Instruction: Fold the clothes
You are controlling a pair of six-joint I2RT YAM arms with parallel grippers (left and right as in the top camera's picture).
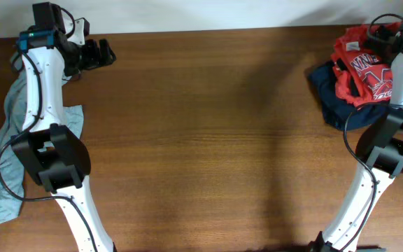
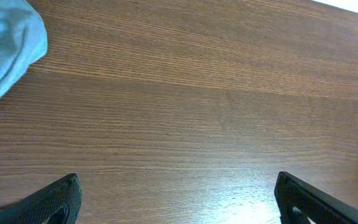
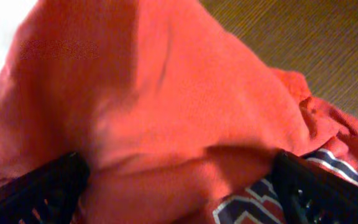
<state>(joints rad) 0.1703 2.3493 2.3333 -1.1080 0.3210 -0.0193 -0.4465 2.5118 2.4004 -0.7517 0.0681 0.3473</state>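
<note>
The clothes lie in two places. An orange-red T-shirt (image 1: 361, 66) with white-and-navy lettering is bunched on top of a navy garment (image 1: 338, 105) at the table's far right. A pale grey-blue shirt (image 1: 5, 143) sprawls along the left edge, partly under the left arm. My right gripper (image 1: 371, 36) is just above the pile. In the right wrist view it (image 3: 182, 186) stands open, with the orange-red T-shirt (image 3: 154, 93) bulging beneath its fingers (image 3: 48, 186). My left gripper (image 1: 103, 52) hovers open over bare wood at the back left, holding nothing (image 2: 178, 199). The pale shirt's edge (image 2: 5, 43) shows at the left.
The wooden table (image 1: 208, 126) stretches between the two arms. Both arm bases stand at the front edge, left (image 1: 51, 157) and right (image 1: 383, 150). A white wall runs behind the table's back edge.
</note>
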